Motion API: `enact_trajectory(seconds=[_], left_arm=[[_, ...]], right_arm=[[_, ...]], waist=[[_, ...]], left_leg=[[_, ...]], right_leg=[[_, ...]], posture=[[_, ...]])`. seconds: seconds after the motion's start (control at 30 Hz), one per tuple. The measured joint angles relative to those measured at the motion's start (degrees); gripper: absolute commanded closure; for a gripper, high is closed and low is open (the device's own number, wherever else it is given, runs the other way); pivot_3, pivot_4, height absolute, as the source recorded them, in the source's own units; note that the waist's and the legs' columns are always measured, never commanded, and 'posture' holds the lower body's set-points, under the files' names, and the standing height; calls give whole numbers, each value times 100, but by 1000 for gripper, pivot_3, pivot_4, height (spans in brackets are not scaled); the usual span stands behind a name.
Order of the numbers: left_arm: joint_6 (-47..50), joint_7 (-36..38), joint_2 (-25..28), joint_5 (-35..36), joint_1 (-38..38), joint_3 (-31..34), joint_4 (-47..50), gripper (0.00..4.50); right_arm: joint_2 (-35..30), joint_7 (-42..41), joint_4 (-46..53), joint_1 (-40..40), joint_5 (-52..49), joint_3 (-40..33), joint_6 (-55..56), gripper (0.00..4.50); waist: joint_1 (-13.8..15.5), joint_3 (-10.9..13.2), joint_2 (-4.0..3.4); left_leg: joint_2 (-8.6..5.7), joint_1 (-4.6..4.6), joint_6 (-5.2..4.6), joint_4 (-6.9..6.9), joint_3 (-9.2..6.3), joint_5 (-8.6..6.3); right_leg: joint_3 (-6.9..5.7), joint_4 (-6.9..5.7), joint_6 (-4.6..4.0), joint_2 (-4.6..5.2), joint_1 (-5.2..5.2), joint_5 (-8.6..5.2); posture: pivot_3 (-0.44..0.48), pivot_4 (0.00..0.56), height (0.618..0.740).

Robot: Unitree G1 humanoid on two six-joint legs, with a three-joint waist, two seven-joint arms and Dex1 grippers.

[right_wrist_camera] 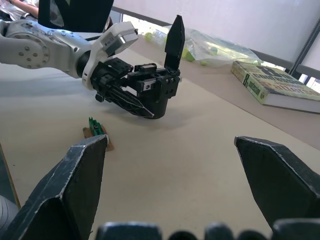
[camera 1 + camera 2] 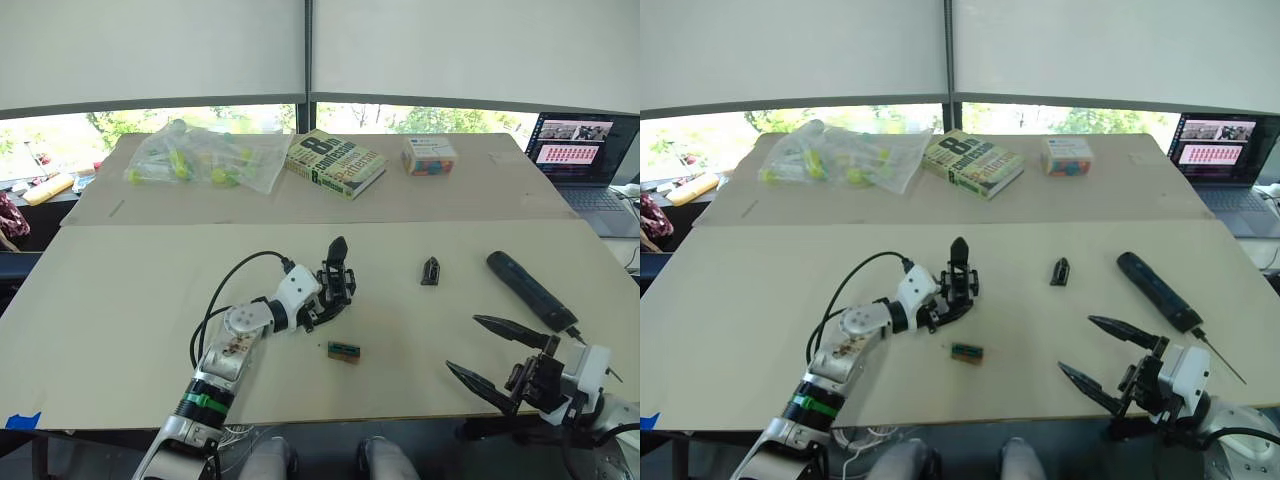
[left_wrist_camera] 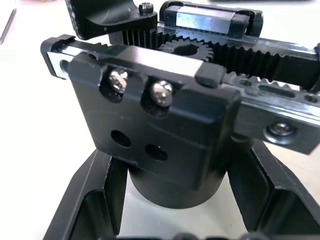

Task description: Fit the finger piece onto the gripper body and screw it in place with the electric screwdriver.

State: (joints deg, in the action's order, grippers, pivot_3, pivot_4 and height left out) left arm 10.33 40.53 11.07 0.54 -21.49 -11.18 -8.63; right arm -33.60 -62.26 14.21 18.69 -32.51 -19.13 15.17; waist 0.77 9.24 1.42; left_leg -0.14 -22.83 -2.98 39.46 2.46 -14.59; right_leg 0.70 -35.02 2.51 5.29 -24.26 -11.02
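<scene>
Bright daylight from windows (image 2: pixel 150 125) beyond worktop (image 2: pixel 120 300) far edge; strip below blinds (image 2: pixel 150 50) overexposed. Shadows on worktop soft, faint. Glare on screws (image 3: pixel 160 92) and metal rail (image 3: pixel 205 17) of body (image 3: pixel 165 135). Right tool (image 1: pixel 170 190) fingers (image 1: pixel 65 190) out of focus up close. Book (image 1: pixel 280 85) at far edge slightly soft.

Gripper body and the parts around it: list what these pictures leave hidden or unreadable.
- Gripper body: its metal rail is cut off in the left wrist view by the picture's edge.
- Finger piece: too small in the eye views to show its screw holes.
- Electric screwdriver: its thin bit passes behind the right claw in the left eye view.
- Green-and-black block: partly hidden behind a right claw finger in the right wrist view.
</scene>
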Motion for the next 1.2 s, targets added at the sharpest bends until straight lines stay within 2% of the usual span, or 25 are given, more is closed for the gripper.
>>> enact_trajectory(seconds=[0.23,0.5,0.87,1.0,1.2], left_arm=[[93,-311,-180,-4,281,-54,239,2169],[-201,-250,-51,58,313,-51,108,2169],[-914,952,359,503,-176,-67,-798,2169],[-1180,1103,423,501,-487,-78,-1292,2169],[-1366,1180,436,535,-549,-75,-1471,2169]], right_arm=[[-58,-23,-1,-40,-2,2,-9,0],[-131,-60,-2,-75,-14,2,-41,0],[-129,-84,-12,-132,-14,8,-41,0],[-128,-80,-12,-132,-14,9,-41,0],[-128,-64,-9,-81,-14,9,-41,0]], waist=[[8,0,0],[2,-1,-1],[-10,-2,-3],[-8,-2,-3],[-10,-3,-5]], left_leg=[[-1,0,0,1,0,0],[-1,3,0,1,0,0],[0,8,0,0,0,0],[0,13,0,2,0,0],[0,14,0,2,1,0]], right_leg=[[0,2,0,2,2,0],[0,2,0,1,4,0],[-1,0,-1,-2,6,0],[0,0,-2,-3,13,0],[1,-1,-2,-2,13,0]], posture=[[0,150,740],[0,150,740],[0,150,740],[0,150,740],[0,150,740]])
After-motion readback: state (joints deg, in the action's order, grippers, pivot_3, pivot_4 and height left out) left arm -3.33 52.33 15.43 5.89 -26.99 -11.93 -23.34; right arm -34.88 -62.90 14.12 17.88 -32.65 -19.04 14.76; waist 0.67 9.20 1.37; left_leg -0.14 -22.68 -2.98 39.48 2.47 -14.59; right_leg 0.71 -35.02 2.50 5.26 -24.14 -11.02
